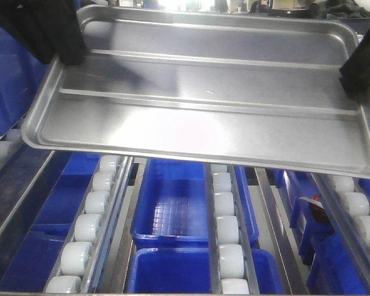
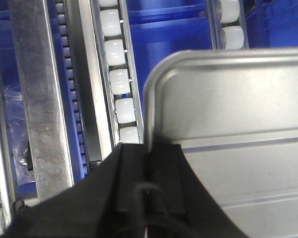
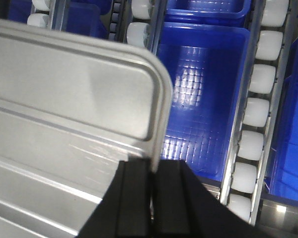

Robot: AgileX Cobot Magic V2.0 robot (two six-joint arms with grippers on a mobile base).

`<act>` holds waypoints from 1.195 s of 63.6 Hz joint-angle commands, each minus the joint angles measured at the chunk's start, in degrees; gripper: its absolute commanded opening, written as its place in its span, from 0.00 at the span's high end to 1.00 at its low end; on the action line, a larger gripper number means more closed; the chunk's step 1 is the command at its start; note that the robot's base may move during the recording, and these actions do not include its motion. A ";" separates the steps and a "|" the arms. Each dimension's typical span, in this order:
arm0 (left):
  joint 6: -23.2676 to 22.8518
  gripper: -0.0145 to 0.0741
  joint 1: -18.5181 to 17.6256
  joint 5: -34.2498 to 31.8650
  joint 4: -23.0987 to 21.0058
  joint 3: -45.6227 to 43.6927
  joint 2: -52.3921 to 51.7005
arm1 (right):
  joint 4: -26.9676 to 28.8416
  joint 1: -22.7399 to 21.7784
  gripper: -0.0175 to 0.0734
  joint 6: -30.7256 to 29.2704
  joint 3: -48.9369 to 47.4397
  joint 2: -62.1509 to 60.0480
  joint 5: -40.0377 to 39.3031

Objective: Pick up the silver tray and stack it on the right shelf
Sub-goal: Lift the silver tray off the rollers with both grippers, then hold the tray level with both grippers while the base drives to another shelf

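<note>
The silver tray hangs in the air above the rack, tilted, its two ridges showing across the floor. My left gripper is shut on its left rim; in the left wrist view the fingers pinch the rim beside a rounded corner of the tray. My right gripper is shut on the right rim, and the right wrist view shows its fingers clamped on the tray edge. Rack bays with white roller tracks lie below; I cannot tell which is the right shelf.
Blue plastic bins sit under the roller tracks, one straight below the right gripper. More roller tracks run at the left and right. A wide steel rail runs along the rack's left side.
</note>
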 commanded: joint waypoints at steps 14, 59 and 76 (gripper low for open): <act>0.20 0.94 -0.05 2.04 4.63 -1.84 -1.67 | -2.90 -0.21 0.74 -1.03 -1.44 -0.61 -0.87; 0.20 0.94 -0.05 2.04 4.63 -1.84 -1.67 | -2.90 -0.21 0.74 -1.03 -1.44 -0.61 -0.87; 0.20 0.94 -0.05 2.04 4.63 -1.84 -1.67 | -2.90 -0.21 0.74 -1.03 -1.44 -0.61 -0.87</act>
